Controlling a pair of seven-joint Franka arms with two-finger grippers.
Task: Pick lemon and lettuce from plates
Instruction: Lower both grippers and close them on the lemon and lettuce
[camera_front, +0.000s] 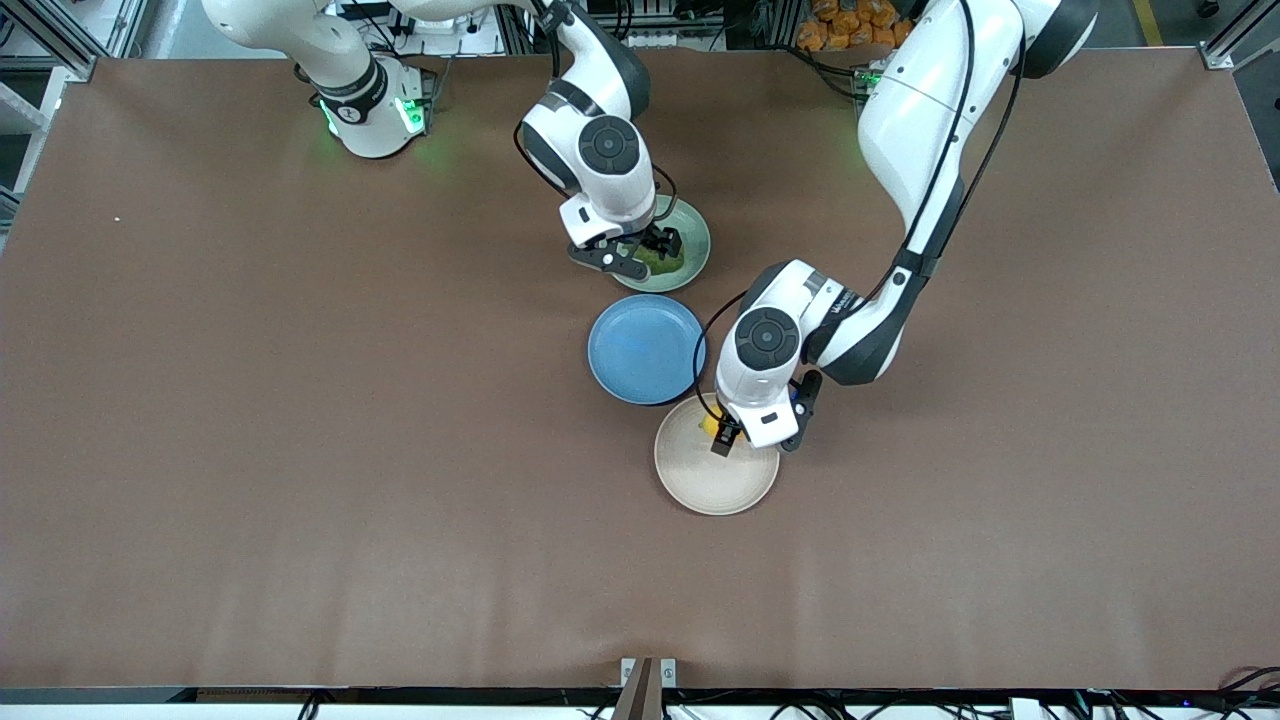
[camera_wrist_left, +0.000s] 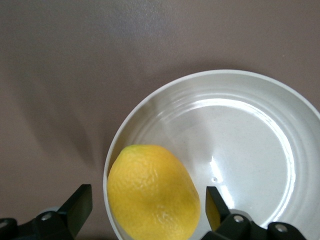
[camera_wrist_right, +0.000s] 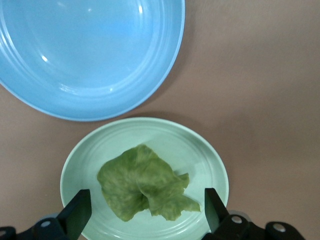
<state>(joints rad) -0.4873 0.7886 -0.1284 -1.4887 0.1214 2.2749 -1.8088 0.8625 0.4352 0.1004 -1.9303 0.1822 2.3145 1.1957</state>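
The yellow lemon (camera_wrist_left: 152, 192) lies at the edge of the beige-cream plate (camera_wrist_left: 260, 95). My left gripper (camera_wrist_left: 147, 210) is open, low over that plate, with one finger on each side of the lemon and a gap between them and the fruit. In the front view the lemon (camera_front: 711, 424) peeks out beside the left gripper (camera_front: 725, 437) over the beige plate (camera_front: 712, 485). The green lettuce (camera_wrist_right: 145, 182) lies on the pale green plate (camera_wrist_right: 150, 125). My right gripper (camera_wrist_right: 145, 210) is open, still well above the lettuce. The front view shows the right gripper (camera_front: 645, 250), lettuce (camera_front: 667, 263) and green plate (camera_front: 695, 235).
A blue plate (camera_front: 645, 350) with nothing on it sits between the green and beige plates; it also shows in the right wrist view (camera_wrist_right: 90, 50). The brown table (camera_front: 300, 450) spreads wide around the three plates.
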